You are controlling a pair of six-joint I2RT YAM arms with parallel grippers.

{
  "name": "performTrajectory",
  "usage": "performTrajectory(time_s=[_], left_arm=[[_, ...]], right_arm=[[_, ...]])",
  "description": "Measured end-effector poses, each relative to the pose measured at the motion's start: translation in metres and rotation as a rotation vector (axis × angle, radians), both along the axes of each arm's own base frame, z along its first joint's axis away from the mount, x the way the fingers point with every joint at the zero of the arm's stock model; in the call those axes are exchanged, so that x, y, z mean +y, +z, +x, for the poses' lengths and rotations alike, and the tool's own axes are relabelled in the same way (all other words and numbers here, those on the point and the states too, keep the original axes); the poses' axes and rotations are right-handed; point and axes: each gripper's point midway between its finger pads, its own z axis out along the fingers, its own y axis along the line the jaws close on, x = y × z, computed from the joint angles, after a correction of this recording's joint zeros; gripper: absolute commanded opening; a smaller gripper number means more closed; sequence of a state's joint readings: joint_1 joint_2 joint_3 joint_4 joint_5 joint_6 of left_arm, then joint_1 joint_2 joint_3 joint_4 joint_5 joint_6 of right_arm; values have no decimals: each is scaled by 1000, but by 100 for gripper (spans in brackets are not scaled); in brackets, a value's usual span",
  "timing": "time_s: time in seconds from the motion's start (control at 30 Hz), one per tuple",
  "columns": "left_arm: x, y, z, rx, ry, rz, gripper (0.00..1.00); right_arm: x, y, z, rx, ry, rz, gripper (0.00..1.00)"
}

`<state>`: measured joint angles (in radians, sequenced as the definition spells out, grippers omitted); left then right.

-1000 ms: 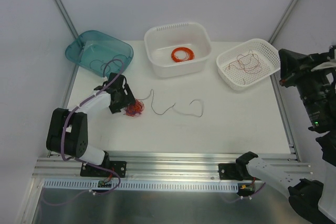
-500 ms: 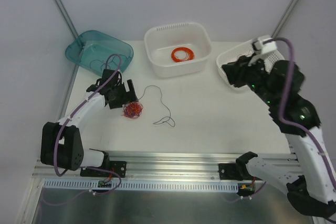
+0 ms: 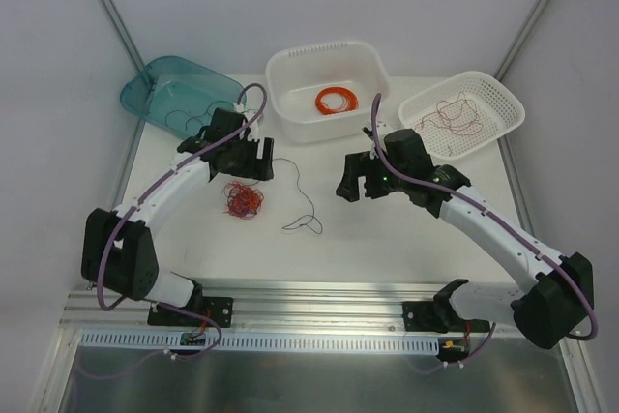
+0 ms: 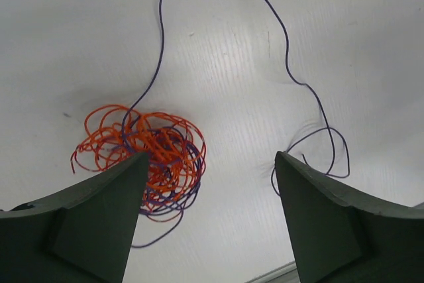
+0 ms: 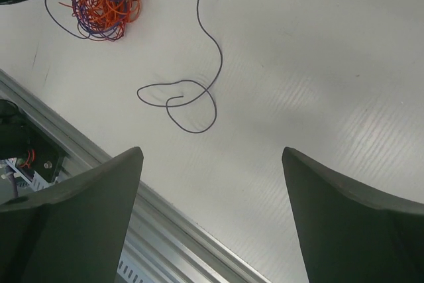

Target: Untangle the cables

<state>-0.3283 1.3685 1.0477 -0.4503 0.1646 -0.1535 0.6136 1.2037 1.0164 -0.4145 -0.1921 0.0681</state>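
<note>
- Top view: one knotted ball (image 3: 243, 198) of hair-thin orange-red and purple wire is lying on the white table (image 3: 406, 239), trailing one dark strand (image 3: 302, 208). Three bins are standing behind: a teal tub (image 3: 155, 84), a white tub (image 3: 372, 70) holding one ring coil (image 3: 335, 101), and a perforated basket (image 3: 503, 103) holding loose reddish wires (image 3: 453, 118).
- Left wrist: the left gripper (image 4: 211, 164) is hovering over the ball, its two fingers spread and gripping nothing.
- Right wrist: the right gripper (image 5: 212, 157) is hanging above bare table to the right of the strand's looped end, its fingers wide apart and empty.
</note>
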Motion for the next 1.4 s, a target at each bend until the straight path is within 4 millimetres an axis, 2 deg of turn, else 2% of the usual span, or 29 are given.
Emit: performTrajectory(time_s=[0.07,0.17,0.3,0.4,0.73,1.03,1.13,1.27,1.3,1.33,1.4], left_arm=[[-8,-7,14,9,-22,28,74],[-15,-31,31,65,-46,66,72],[-14,-67,49,138,-39,130,67],[-11,-84,59,168,-26,177,65],[-18,-99,99,137,-20,183,57],[-16,-111,106,162,-15,137,44],[-18,-112,106,168,-7,124,36],[-22,-115,106,162,8,115,19],[-22,-116,106,157,14,115,8],[-22,-116,106,156,26,111,3],[-23,-117,106,147,35,110,0]], right_arm=[[4,-3,1,1,3,5,95],[10,-8,0,9,11,8,96],[16,-15,-7,24,32,6,96],[19,-20,-12,32,44,3,96],[22,-25,-19,45,57,-1,96],[25,-31,-26,57,68,-8,96],[26,-30,-26,53,67,-7,96],[28,-29,-26,44,67,-3,96],[29,-28,-26,43,68,-1,96],[29,-28,-26,43,69,0,96],[31,-27,-27,40,74,4,96]])
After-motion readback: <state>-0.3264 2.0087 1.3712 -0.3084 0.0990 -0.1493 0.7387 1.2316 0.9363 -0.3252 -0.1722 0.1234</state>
